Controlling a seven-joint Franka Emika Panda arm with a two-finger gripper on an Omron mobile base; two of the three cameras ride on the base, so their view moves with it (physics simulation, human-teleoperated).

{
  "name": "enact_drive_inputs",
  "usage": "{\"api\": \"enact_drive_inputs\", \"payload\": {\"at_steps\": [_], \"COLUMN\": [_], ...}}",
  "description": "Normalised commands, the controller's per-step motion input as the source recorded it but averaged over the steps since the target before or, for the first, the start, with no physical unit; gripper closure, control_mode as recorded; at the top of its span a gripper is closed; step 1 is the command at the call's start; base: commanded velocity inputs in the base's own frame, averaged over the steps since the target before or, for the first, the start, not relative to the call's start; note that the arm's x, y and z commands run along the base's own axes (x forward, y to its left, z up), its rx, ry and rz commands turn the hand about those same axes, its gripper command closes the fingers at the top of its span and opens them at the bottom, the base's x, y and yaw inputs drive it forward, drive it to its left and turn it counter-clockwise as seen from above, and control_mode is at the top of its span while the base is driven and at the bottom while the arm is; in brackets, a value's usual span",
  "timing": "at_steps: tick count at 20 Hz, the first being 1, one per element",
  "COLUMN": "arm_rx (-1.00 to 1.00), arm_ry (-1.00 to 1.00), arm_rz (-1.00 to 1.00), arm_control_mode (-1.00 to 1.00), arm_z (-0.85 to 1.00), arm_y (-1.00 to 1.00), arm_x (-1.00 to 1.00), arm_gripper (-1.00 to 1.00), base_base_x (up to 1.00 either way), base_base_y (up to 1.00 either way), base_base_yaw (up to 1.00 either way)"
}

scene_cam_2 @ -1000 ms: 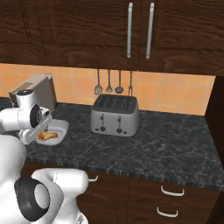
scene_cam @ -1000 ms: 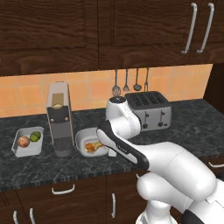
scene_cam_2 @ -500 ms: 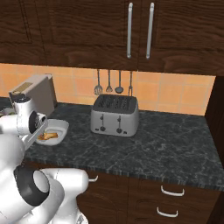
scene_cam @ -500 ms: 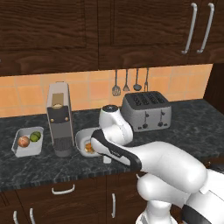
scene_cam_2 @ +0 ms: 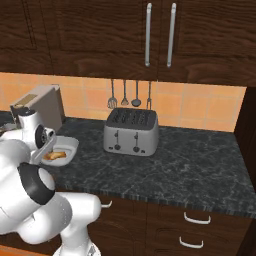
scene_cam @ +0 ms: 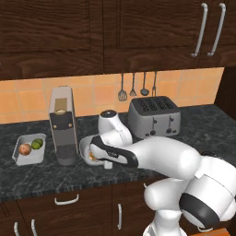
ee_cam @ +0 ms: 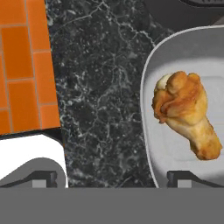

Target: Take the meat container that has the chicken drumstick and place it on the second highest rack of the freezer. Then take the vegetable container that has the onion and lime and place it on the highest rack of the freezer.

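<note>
The meat container (ee_cam: 148, 87) is a pale grey tray on the black counter, and the golden-brown chicken drumstick (ee_cam: 186, 111) lies inside it. My gripper (ee_cam: 113, 179) hovers open just above the tray's edge, one fingertip over the tray and the other over the bare counter. From the right, the meat container (scene_cam_2: 70, 145) and drumstick (scene_cam_2: 55, 155) sit just below my hand. The vegetable container (scene_cam: 18, 158) stands at the far left with the onion (scene_cam: 25, 149) and lime (scene_cam: 37, 144) in it. The freezer and its racks are out of view.
A tall grey coffee machine (scene_cam: 63, 124) stands between the two containers, close to the meat tray. A silver toaster (scene_cam: 153, 117) sits to the right. Utensils (scene_cam: 133, 85) hang on the orange tiled wall. Dark cabinets hang overhead.
My hand has shifted slightly left, staying just over the meat container. The jaws stayed open. The containers have not moved.
</note>
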Motion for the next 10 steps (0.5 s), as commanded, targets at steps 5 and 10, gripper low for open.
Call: {"api": "enact_drive_inputs", "payload": {"at_steps": [5,10], "arm_rx": [0.0,-0.01], "arm_ry": [0.0,0.0], "arm_rz": [0.0,0.0], "arm_control_mode": [-1.0,-1.0], "arm_z": [-0.22,-0.35], "arm_y": [0.0,0.0], "arm_x": [0.21,0.15], "arm_gripper": [-1.0,-1.0], "base_base_x": [0.0,0.0], "base_base_y": [0.0,0.0], "base_base_yaw": [0.0,0.0]}}
